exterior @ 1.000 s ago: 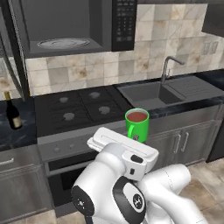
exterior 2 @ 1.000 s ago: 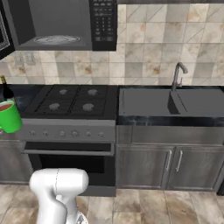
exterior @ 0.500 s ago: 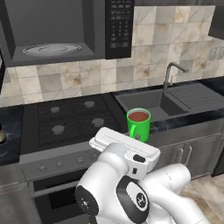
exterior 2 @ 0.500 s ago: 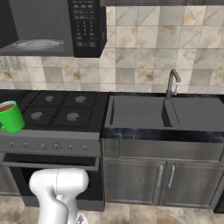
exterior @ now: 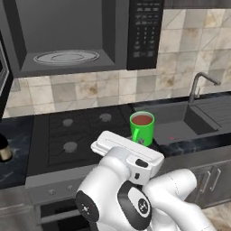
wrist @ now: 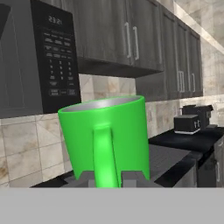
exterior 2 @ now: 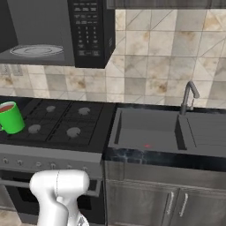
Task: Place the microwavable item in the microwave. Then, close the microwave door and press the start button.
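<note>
We see the green mug (exterior: 142,128) as smooth, glossy glazed ware, its inside pale and metallic-looking in the hand view (wrist: 105,135). The microwave (exterior: 85,36) is matt black outside, flat grey within, with a clear glass turntable (exterior: 66,57). The tiled wall (exterior 2: 159,66) looks like mottled stone, the counter (exterior: 13,135) like polished dark marble, and the faucet (exterior 2: 189,95) like brushed metal.

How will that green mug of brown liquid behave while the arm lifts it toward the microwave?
The green mug looks rigid, so it probably won't deform. Its liquid sits near the rim, so tilting likely spills it. The end effector grips at its handle, so it may swing slightly.
</note>
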